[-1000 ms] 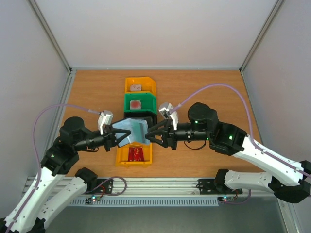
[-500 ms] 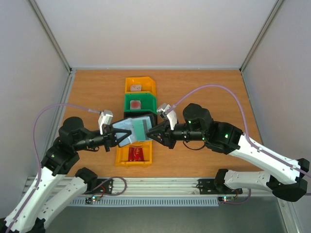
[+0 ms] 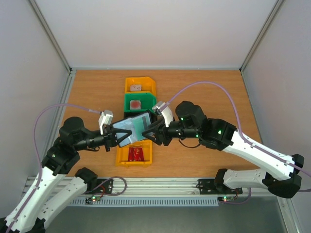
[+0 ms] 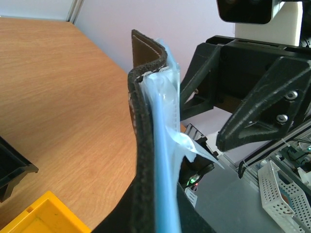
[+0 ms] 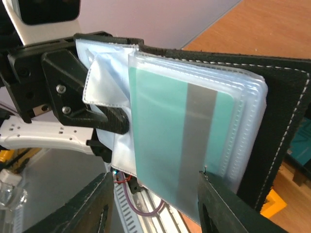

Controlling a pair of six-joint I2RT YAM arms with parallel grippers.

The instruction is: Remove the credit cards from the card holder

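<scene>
The card holder (image 3: 130, 128), black with clear sleeves, hangs open above the bins, and my left gripper (image 3: 120, 136) is shut on its left cover. In the left wrist view the card holder (image 4: 143, 160) is edge-on and hides my fingers. A teal credit card (image 5: 165, 145) with a grey stripe sits in the front sleeve; it shows from above as the teal card (image 3: 140, 124). My right gripper (image 5: 155, 206) is open, one finger on each side of that sleeve's lower edge, not clamping it. A red credit card (image 3: 136, 153) lies in the near yellow bin (image 3: 120, 158).
A row of bins runs away from me: the near yellow one, a black bin (image 3: 147, 115) mostly hidden under the holder, a green bin (image 3: 127, 102) and a far yellow bin (image 3: 129, 85), the last two each with a small item. Bare wooden table (image 3: 204, 92) lies on both sides.
My right arm has moved down a little at the card holder. Its jaws narrowed, then spread again around the front sleeve. The teal card now shows. The left gripper has kept still.
</scene>
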